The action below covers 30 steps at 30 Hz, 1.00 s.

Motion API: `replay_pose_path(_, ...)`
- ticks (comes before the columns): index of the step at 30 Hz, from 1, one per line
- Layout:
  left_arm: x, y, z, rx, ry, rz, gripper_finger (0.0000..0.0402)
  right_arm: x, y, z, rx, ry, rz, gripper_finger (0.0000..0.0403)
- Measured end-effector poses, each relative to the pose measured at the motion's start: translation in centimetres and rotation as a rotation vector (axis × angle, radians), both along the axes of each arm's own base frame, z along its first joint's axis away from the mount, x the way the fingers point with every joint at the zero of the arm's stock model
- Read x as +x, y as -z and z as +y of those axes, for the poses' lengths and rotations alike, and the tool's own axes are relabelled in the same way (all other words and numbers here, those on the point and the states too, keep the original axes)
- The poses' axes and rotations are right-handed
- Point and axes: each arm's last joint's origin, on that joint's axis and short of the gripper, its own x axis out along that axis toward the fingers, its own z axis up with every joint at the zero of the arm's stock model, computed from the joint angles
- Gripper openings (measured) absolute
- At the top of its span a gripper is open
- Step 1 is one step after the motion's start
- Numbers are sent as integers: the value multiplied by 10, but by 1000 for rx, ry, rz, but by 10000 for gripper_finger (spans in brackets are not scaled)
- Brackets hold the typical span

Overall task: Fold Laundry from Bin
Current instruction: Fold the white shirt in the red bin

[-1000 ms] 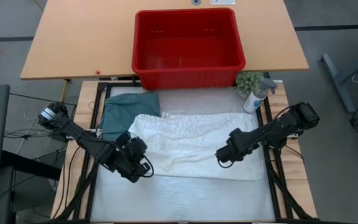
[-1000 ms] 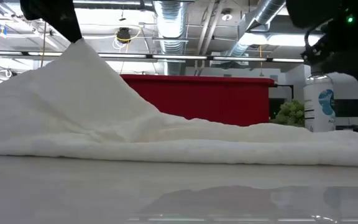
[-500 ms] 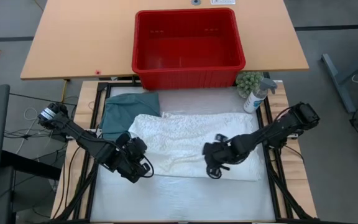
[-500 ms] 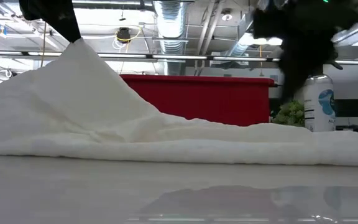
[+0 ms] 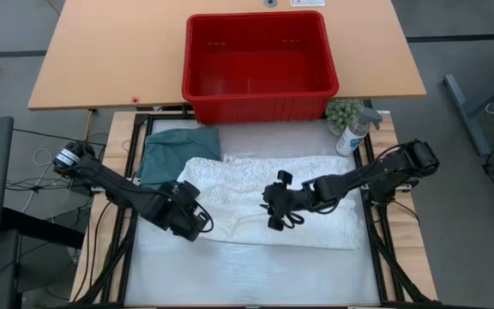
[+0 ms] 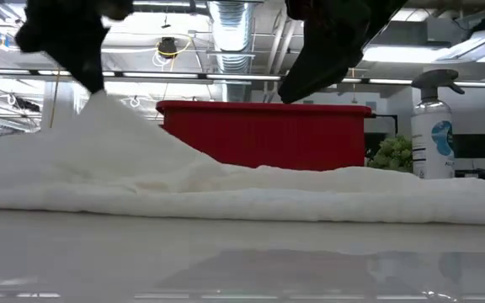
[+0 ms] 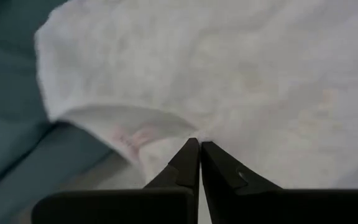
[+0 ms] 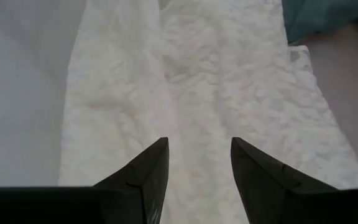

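Note:
A white garment (image 5: 268, 199) lies spread across the middle of the table, with its left part drawn up into a peak (image 6: 99, 99). My left gripper (image 5: 194, 221) is shut on it at that peak. My right gripper (image 5: 275, 209) hangs open above the garment's middle (image 8: 191, 93) and touches nothing. A dark teal garment (image 5: 174, 153) lies flat at the far left, partly under the white one. The red bin (image 5: 260, 60) stands beyond the table's far edge. My left gripper pinches the white garment between its two shut fingers at a raised fold near its left near corner (image 7: 182, 132). The fingers slant down from the table's left near side. That part is lifted into a peak, and the rest lies on the table.
A spray bottle (image 5: 352, 133) and a small green plant (image 5: 343, 112) stand at the far right corner. The near strip of the table (image 5: 256, 270) in front of the white garment is bare. Black frame rails (image 5: 374, 249) run along the table's sides.
My right gripper has swung toward the table's left across the white garment, turning and tipping as it went. My left gripper has sunk a little, and the peak of cloth it holds stands lower than before.

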Motion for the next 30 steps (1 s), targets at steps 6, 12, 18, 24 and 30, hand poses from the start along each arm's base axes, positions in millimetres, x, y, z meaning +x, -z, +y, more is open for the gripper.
replay_pose_path(6, -9, 27, 3, -120, -118, 55, 0, -1, 0, 3, 5, -14, 6, 191)
replay_pose_path(12, -12, 25, 1, -59, -136, 13, 0, -2, 1, 3, 4, -16, 17, 191)
replay_pose_path(18, -6, 15, 3, -8, -116, -40, 0, -1, 0, 4, 19, -30, 4, 191)
replay_pose_path(24, -4, 15, 5, 49, 17, 19, 26, 0, -1, 8, 39, -57, -15, 191)
replay_pose_path(30, 1, 15, 9, 99, 179, 76, 107, -1, -2, 15, 32, -87, -16, 191)
